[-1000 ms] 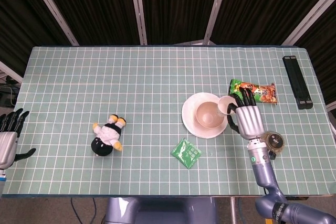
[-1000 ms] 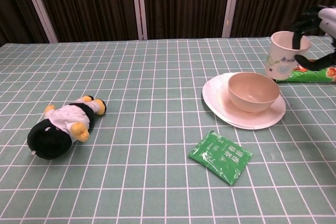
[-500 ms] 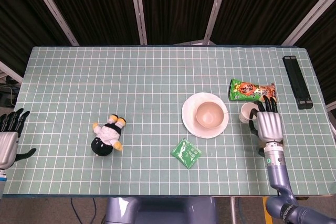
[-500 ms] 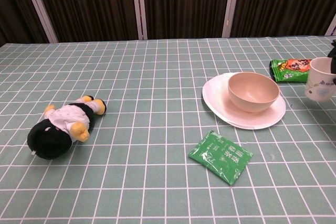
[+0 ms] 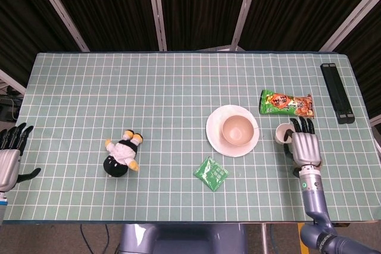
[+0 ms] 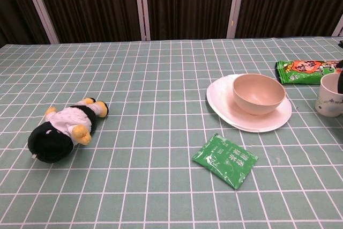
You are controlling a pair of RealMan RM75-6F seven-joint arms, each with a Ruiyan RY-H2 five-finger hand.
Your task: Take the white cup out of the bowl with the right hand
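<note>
The white cup (image 5: 281, 133) stands upright on the table to the right of the plate, outside the pink bowl (image 5: 237, 129). My right hand (image 5: 303, 146) is at its right side with fingers opening to let go of it. In the chest view the cup (image 6: 330, 95) shows at the right edge, its base at table level, and the hand is almost wholly cut off. The bowl (image 6: 258, 93) sits empty on the white plate (image 6: 222, 104). My left hand (image 5: 9, 160) hangs off the table's left edge, fingers apart, holding nothing.
A green-and-orange snack packet (image 5: 286, 103) lies just behind the cup. A green sachet (image 5: 211, 173) lies in front of the plate (image 5: 215, 137). A plush penguin (image 5: 122, 153) lies at the left. A black bar (image 5: 337, 92) lies by the right edge.
The right hand carried the cup from beside the bowl rightward past the plate, then lowered it to the table. The left hand stayed still.
</note>
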